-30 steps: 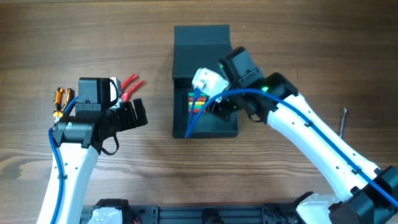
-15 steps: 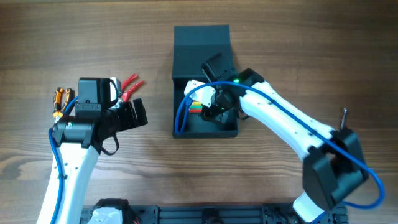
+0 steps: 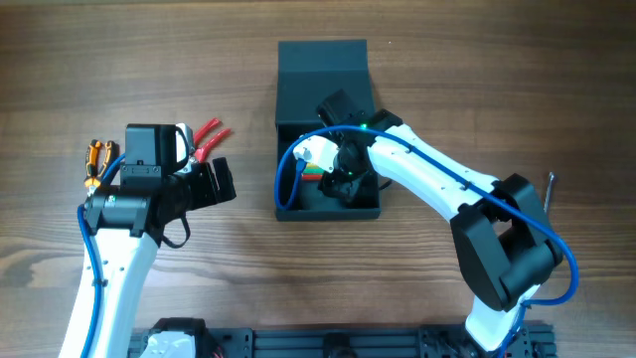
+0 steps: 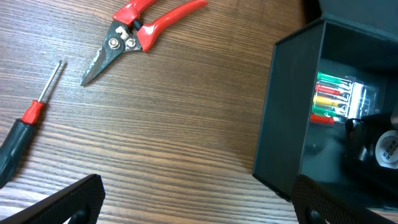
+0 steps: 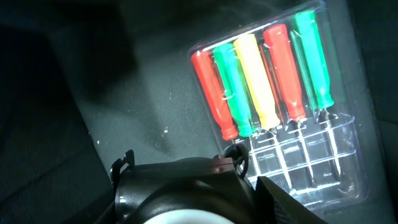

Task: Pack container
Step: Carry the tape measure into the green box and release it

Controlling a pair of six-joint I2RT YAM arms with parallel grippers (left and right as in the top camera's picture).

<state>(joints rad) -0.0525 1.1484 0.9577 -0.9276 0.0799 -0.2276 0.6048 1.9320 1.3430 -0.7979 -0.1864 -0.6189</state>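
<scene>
"Since the right gripper (image 3: 345,179) is down inside the container (image 3: 323,68), is it gripping anything?"

"Cannot tell; its fingers are only partly in view. It is at a black roll beside the screwdriver set (image 5: 267,81), probably to leave it there."

"And the left gripper (image 3: 221,183)?"

"Spread wide, empty, at nine o'clock of the container, likely placed to reach the snips (image 4: 140,31) at its twelve."

"Where's the container?"

"Toward twelve o'clock on the wooden table (image 3: 467,60), lid folded back. No room shows beyond the wood."
</scene>
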